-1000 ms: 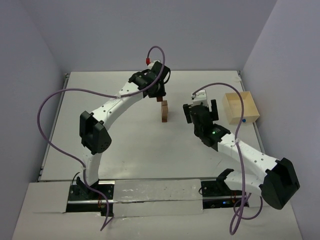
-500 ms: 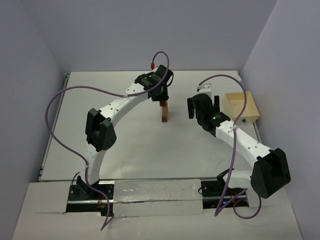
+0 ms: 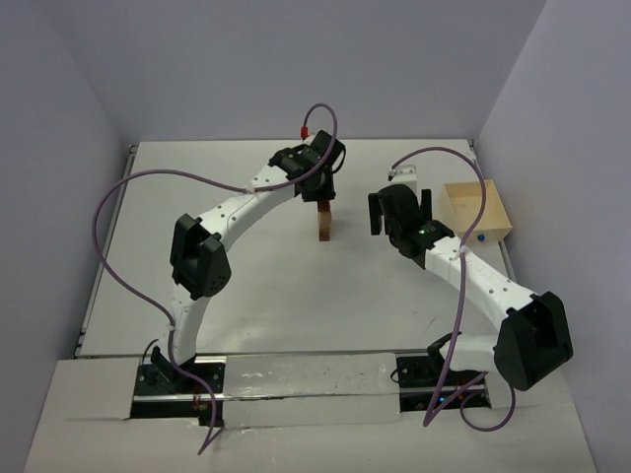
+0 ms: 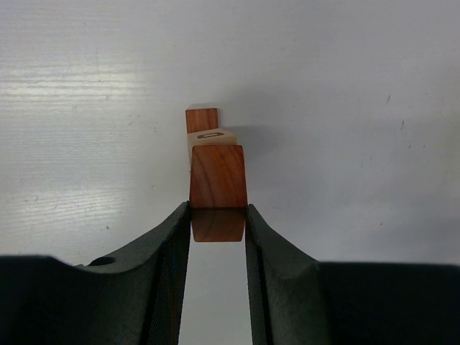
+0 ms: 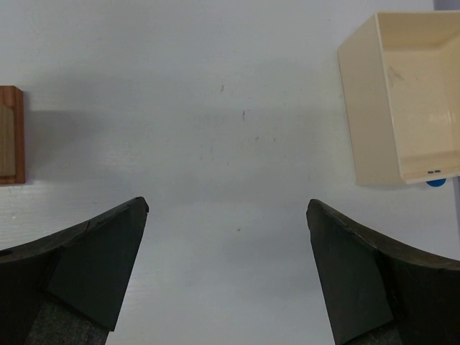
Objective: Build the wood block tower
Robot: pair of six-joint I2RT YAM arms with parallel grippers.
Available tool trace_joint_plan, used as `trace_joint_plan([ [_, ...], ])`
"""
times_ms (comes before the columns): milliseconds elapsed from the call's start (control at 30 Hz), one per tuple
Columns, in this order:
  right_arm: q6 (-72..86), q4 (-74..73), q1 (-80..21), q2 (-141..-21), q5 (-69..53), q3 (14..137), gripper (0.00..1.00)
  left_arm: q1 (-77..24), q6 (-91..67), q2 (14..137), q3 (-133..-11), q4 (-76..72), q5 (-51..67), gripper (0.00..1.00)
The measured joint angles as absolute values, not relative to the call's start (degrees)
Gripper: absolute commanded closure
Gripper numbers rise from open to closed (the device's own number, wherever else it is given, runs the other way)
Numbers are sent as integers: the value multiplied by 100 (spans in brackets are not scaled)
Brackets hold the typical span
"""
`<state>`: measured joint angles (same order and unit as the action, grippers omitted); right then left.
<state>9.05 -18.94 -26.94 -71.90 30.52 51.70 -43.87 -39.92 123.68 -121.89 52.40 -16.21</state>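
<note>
The tower (image 3: 323,227) is a narrow column of tan and reddish-brown cubes at the table's middle. My left gripper (image 3: 321,199) hangs right over it, shut on a reddish-brown wood block (image 4: 218,188) at its fingertips (image 4: 218,212). The block sits directly above the tower's tan cube (image 4: 212,136); I cannot tell whether they touch. My right gripper (image 3: 399,213) is open and empty to the right of the tower. In the right wrist view the tower (image 5: 11,135) shows at the left edge, far from the gripper (image 5: 226,210).
A large pale wooden square box (image 3: 474,211) with a blue dot stands at the right edge of the table, also in the right wrist view (image 5: 402,100). Purple cables loop above both arms. Walls close the table on three sides.
</note>
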Motion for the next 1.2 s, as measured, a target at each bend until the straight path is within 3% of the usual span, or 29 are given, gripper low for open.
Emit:
trace_joint_plan([
  [1200,958,-1896,-2649,-7190,3030,5175,0,-4705,-4431,12465,-12189,5251,-2484,96],
])
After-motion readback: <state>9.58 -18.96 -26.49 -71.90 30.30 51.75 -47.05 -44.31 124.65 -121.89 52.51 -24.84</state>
